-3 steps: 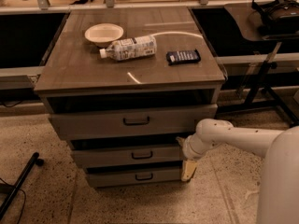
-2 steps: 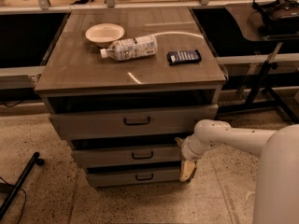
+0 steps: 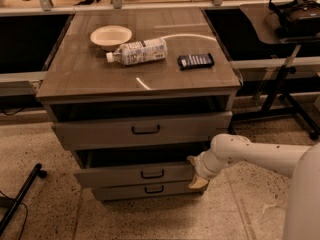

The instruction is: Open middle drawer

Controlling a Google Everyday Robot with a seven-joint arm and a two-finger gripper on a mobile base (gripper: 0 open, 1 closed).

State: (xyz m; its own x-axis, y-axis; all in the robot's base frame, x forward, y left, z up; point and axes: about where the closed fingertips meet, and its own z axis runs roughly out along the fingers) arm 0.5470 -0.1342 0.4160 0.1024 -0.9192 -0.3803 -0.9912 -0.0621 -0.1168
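The grey-brown cabinet (image 3: 135, 79) has three drawers. The middle drawer (image 3: 125, 175), with a small dark bar handle (image 3: 152, 174), stands pulled out a little, with a dark gap above its front. My gripper (image 3: 195, 171) is at the right end of that drawer front and touches its edge. My white arm (image 3: 250, 154) reaches in from the lower right. The top drawer (image 3: 145, 130) also stands slightly out. The bottom drawer (image 3: 150, 189) is nearly flush under the middle one.
On the cabinet top lie a cream bowl (image 3: 110, 36), a plastic bottle on its side (image 3: 136, 51) and a dark flat packet (image 3: 195, 60). A black stand (image 3: 287, 79) with a side table is at the right. A black pole (image 3: 20, 199) lies on the floor at the left.
The middle drawer front has slid out toward the camera, widening the gap above it. My gripper has moved with it, slightly left and down. The other drawers have not moved.
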